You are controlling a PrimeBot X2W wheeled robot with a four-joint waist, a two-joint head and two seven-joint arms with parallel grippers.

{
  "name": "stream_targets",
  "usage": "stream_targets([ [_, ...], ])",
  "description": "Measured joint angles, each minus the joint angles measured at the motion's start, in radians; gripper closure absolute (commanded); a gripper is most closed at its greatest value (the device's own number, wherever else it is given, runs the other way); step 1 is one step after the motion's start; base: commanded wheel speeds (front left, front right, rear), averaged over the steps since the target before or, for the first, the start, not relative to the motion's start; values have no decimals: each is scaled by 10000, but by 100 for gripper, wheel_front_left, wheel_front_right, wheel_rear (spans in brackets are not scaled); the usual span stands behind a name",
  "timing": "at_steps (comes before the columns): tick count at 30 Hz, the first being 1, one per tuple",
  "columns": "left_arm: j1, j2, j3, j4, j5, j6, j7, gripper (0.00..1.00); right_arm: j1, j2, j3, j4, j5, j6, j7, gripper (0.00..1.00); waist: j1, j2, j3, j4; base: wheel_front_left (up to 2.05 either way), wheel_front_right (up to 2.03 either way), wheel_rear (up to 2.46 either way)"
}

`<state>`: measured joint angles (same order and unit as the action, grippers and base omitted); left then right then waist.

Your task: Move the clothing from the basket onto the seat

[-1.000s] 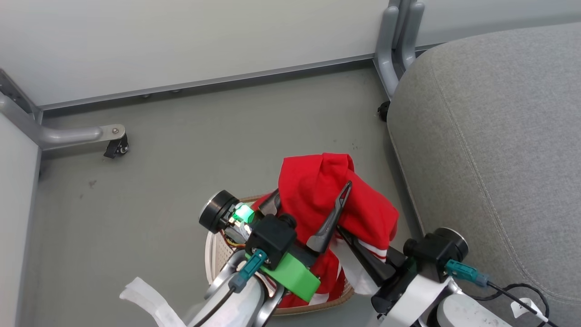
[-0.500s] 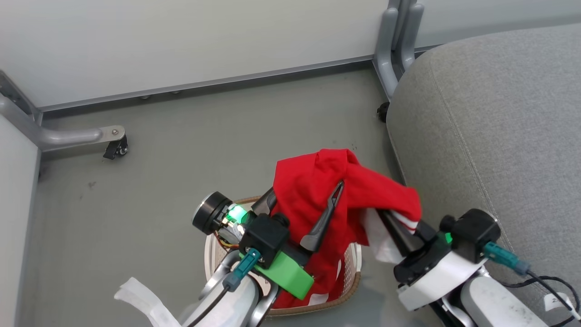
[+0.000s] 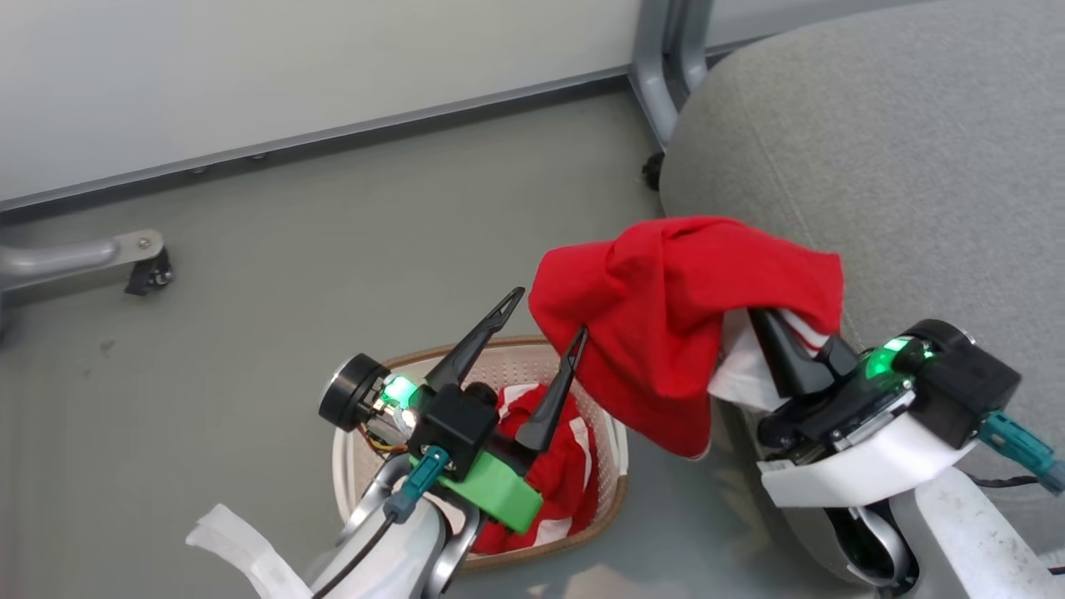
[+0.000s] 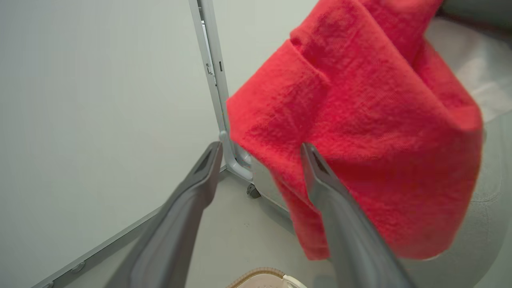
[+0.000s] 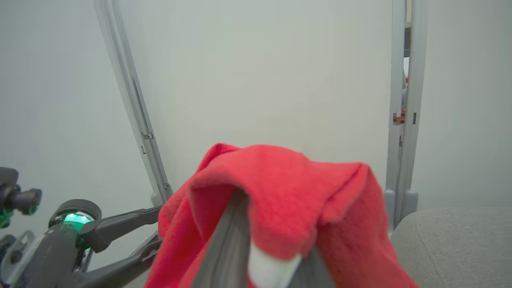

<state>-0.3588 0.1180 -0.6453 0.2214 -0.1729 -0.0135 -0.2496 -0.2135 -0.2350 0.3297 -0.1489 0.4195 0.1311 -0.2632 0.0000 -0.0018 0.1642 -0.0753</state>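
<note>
A red garment [image 3: 666, 324] hangs in the air over the floor, at the near edge of the grey seat [image 3: 915, 166]. My right gripper [image 3: 761, 320] is shut on it, the fabric draped over its fingers [image 5: 230, 236] with white trim [image 5: 272, 270] between them. My left gripper [image 3: 551, 311] stands open above the cream basket [image 3: 354, 466], its right fingertip just beside the hanging garment [image 4: 360, 120]. Another red garment with white stripes [image 3: 566, 470] lies in the basket. In the right wrist view the left gripper [image 5: 156, 226] shows at the lower left.
Grey floor [image 3: 291, 249] surrounds the basket. A pale wall panel [image 3: 333, 66] runs along the back. A metal frame leg with a castor [image 3: 146, 270] sits at the left, and a grey upright post [image 3: 661, 58] stands beside the seat's far corner.
My right gripper has lifted the red garment up and to the right, toward the seat. The garment has come away from my left fingers. The head camera has turned right.
</note>
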Motion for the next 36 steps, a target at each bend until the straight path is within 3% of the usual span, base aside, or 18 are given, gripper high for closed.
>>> stream_targets([
  [10,-482,343,6,61,113,-44,25,0,66,548,-976,-803,-240,0,-2,100,0,0,522,-1309,0,0,0],
  [26,-888,794,-410,-151,230,-391,637,0,1113,1553,-2295,-1256,-343,0,-2,100,0,0,1270,-4220,0,0,0],
  [36,-1327,711,-788,-186,159,-702,836,0,1499,1814,-3185,-1409,-583,0,0,100,0,0,2044,-4863,0,0,0],
])
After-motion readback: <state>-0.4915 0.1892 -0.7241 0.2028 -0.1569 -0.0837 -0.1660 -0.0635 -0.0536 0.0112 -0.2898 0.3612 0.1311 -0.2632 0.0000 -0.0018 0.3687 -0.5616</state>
